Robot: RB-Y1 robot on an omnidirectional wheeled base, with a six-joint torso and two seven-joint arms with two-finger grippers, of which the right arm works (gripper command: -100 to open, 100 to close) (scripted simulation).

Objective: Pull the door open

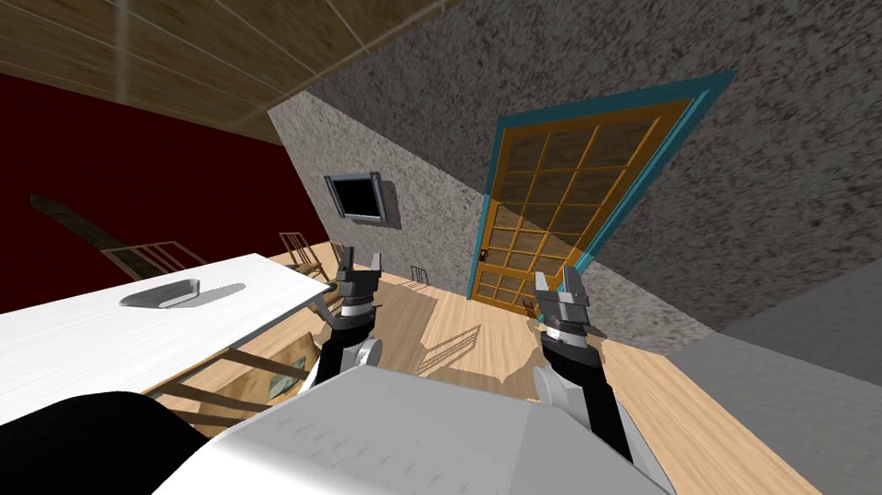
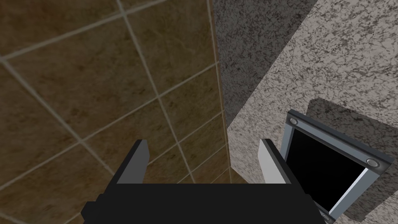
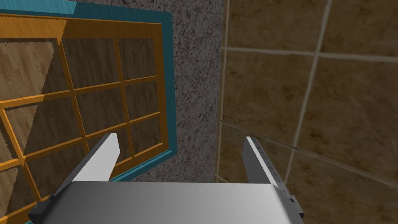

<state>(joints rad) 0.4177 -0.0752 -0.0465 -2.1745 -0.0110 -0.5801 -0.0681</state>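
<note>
Ahead, orange paned door (image 1: 557, 209) upright in teal frame (image 1: 608, 98), handle (image 1: 484, 255) leftward.

Uneven light, hard shadows, wide-lens slant

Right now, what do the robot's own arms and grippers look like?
Both arms look alike. The left arm and right arm have black forearms with white rounded joint covers and a grey ring at the wrist. The left gripper and right gripper are dark boxes, each carrying two thin, light grey, blade-like fingers.
</note>
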